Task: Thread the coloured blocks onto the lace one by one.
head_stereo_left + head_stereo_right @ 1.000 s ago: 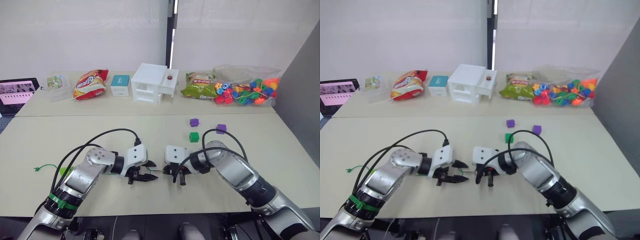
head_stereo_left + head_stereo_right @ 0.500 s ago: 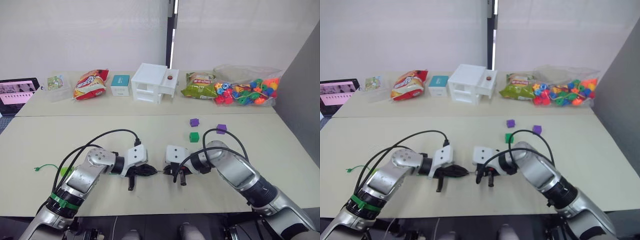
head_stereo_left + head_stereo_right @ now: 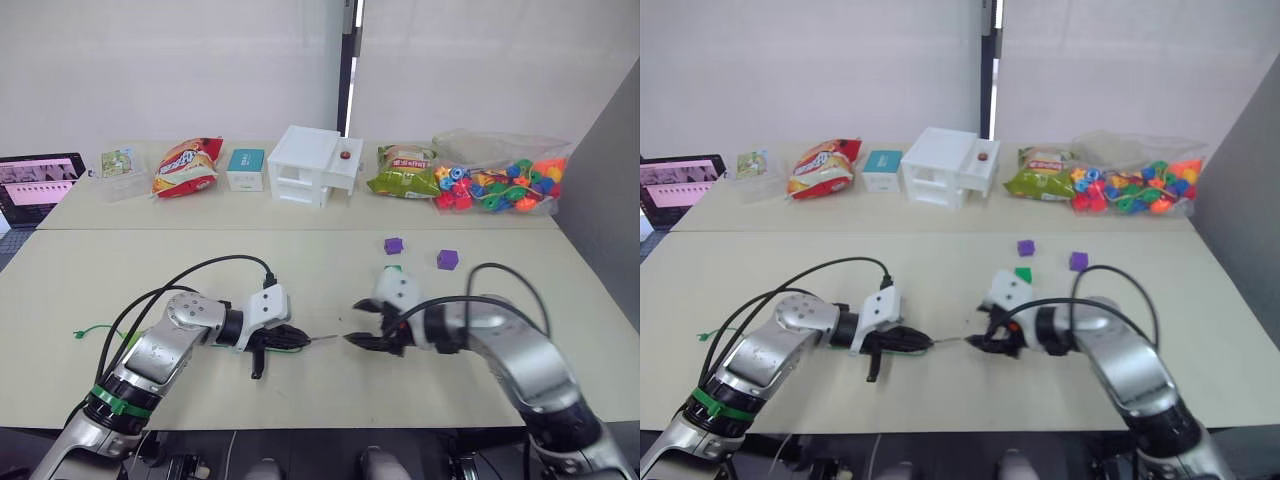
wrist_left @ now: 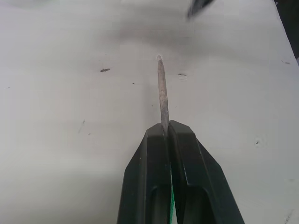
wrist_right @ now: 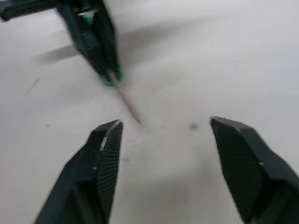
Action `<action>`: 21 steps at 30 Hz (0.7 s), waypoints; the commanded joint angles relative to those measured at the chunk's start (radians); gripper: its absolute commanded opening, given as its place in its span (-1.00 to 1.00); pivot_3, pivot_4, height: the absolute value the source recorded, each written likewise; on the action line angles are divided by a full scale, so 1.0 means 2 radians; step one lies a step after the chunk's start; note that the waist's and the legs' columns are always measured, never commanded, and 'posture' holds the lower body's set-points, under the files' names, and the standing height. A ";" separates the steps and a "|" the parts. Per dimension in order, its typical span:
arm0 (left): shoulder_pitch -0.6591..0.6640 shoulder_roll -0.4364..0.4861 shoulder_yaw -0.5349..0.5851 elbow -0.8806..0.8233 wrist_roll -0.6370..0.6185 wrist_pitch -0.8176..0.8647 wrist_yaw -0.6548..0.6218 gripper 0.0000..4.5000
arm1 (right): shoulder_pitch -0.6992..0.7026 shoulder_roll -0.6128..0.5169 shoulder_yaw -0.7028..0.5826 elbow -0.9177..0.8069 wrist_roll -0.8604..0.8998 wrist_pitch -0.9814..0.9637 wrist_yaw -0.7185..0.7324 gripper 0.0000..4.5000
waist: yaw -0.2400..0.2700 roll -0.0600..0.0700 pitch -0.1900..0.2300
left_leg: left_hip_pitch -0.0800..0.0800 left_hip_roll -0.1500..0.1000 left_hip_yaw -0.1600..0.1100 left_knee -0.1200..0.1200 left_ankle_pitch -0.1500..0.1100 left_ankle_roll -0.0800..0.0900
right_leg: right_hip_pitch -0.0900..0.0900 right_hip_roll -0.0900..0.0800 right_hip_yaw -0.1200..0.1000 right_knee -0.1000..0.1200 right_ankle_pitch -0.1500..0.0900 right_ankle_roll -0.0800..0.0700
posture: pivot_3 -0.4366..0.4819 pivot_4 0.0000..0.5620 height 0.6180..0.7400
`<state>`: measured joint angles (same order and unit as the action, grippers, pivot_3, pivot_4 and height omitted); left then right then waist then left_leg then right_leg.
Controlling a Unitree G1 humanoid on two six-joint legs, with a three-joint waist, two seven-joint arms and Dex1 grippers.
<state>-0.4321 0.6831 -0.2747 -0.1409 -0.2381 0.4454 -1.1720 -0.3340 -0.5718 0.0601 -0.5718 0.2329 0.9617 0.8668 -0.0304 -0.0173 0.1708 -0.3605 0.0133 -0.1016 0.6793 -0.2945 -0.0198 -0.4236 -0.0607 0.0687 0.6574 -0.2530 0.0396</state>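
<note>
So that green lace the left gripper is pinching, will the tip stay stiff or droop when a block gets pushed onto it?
The lace tip juts straight out past the shut left gripper without sagging, so it probably holds stiff enough. It looks very thin, so it may flex under sideways push. The rest trails loosely on the table, likely floppy.

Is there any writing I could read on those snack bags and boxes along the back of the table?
Red snack bag: print too small to read.
Green snack bag: label blurred, unreadable.
Teal box: white label, unreadable.
Tablet screen: content too small to read.
No text is legible.
</note>
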 commanded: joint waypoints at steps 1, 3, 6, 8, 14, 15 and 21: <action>0.001 0.004 0.011 -0.016 -0.011 0.003 -0.003 -1.00 | 0.063 0.035 -0.091 -0.051 0.004 0.036 -0.082 0.99 | 0.001 0.000 0.000 | 0.000 0.000 0.000 0.000 0.000 0.000 | 0.000 0.000 0.000 0.000 0.000 0.000 | -0.05 -0.47 1.00; 0.002 0.004 0.012 -0.016 -0.011 0.003 -0.003 -1.00 | 0.091 0.062 -0.118 -0.053 -0.017 0.028 -0.140 0.99 | 0.000 0.000 0.000 | 0.000 0.000 0.000 0.000 0.000 0.000 | 0.000 0.000 0.000 0.000 0.000 0.000 | -0.05 -0.47 1.00; 0.001 0.000 0.011 -0.018 -0.013 0.008 -0.002 -1.00 | 0.112 0.114 -0.128 -0.027 -0.057 -0.016 -0.234 0.99 | -0.005 0.000 0.000 | 0.001 0.000 0.001 0.000 0.000 0.000 | 0.000 0.000 0.001 0.000 0.000 0.000 | -0.05 -0.47 1.00; 0.000 -0.002 0.009 -0.017 -0.013 0.009 -0.002 -1.00 | 0.110 0.140 -0.120 0.001 -0.077 -0.048 -0.277 0.99 | -0.007 0.000 0.000 | 0.001 0.000 0.001 -0.001 0.000 0.000 | 0.000 0.000 0.001 0.000 0.000 0.000 | -0.05 -0.47 1.00; -0.001 -0.007 0.005 -0.014 -0.008 0.006 -0.001 -1.00 | 0.046 0.197 -0.131 0.128 -0.092 -0.116 -0.364 0.99 | -0.008 0.000 0.000 | 0.002 0.000 0.001 -0.001 0.000 0.000 | 0.000 0.000 0.001 0.001 0.000 0.000 | -0.05 -0.47 1.00; -0.001 -0.008 0.006 -0.014 -0.008 0.005 0.000 -1.00 | 0.021 0.202 -0.136 0.168 -0.094 -0.137 -0.379 0.99 | -0.009 0.000 0.000 | 0.002 0.000 0.001 -0.001 0.000 0.000 | 0.000 0.000 0.001 0.001 0.000 0.000 | -0.05 -0.47 1.00; 0.004 -0.012 0.006 -0.019 -0.006 0.007 0.007 -1.00 | -0.089 0.199 -0.158 0.365 -0.093 -0.239 -0.431 0.99 | -0.008 0.000 0.000 | 0.002 0.000 0.001 -0.002 0.000 0.000 | 0.000 0.000 0.001 0.001 0.000 0.000 | -0.05 -0.47 1.00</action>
<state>-0.4235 0.6622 -0.2723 -0.1473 -0.2385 0.4624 -1.1649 -0.4778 -0.1628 -0.2295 0.0922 0.0456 0.5499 0.0344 -0.0468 -0.0166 0.1707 -0.3567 0.0137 -0.0990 0.6762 -0.2941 -0.0206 -0.4234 -0.0603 0.0709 0.6594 -0.2530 0.0394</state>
